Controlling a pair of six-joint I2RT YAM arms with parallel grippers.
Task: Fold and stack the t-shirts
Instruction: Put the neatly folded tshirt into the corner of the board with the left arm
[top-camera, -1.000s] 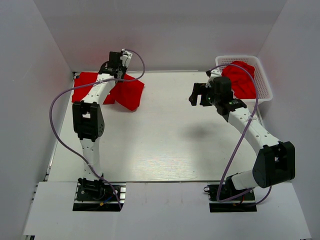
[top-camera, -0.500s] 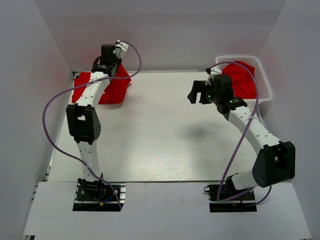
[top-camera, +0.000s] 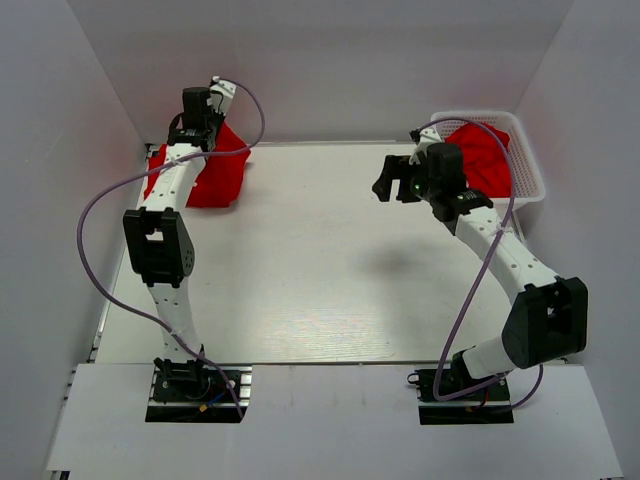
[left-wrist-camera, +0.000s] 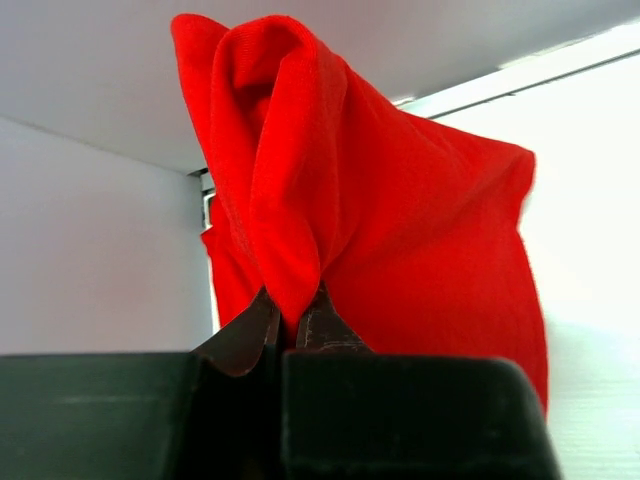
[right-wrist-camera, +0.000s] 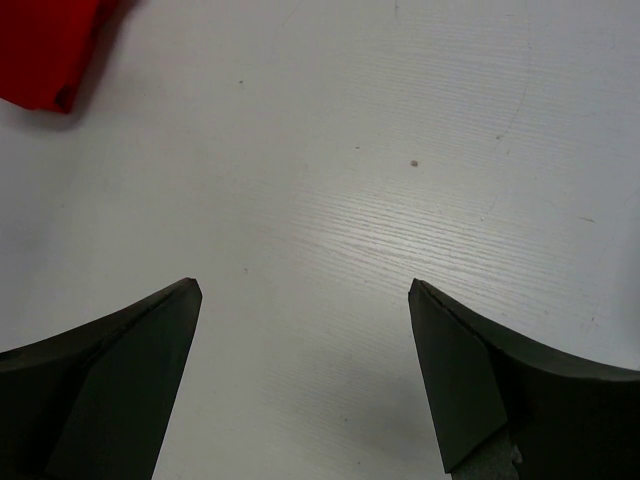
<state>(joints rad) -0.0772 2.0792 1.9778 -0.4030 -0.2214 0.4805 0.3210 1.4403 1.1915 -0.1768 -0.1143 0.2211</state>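
**Top external: folding nearly done**

Top external: my left gripper (top-camera: 197, 108) holds a shirt (top-camera: 215, 178) up over the table's (top-camera: 320, 260) far-left corner. More shirts (top-camera: 485, 155) wait in the basket (top-camera: 532, 172).
Left wrist: fingers (left-wrist-camera: 245, 335) clenched on a fold.
Right wrist: right gripper (right-wrist-camera: 305, 290) spread, empty.
Stack: none I can confirm.

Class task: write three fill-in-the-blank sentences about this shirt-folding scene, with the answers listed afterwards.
The left end effector is shut on a ____ t-shirt.
The right end effector is ____, holding nothing.
The white mesh basket, holding more shirts, stands at the far ____ corner of the table.
Answers: red; open; right.
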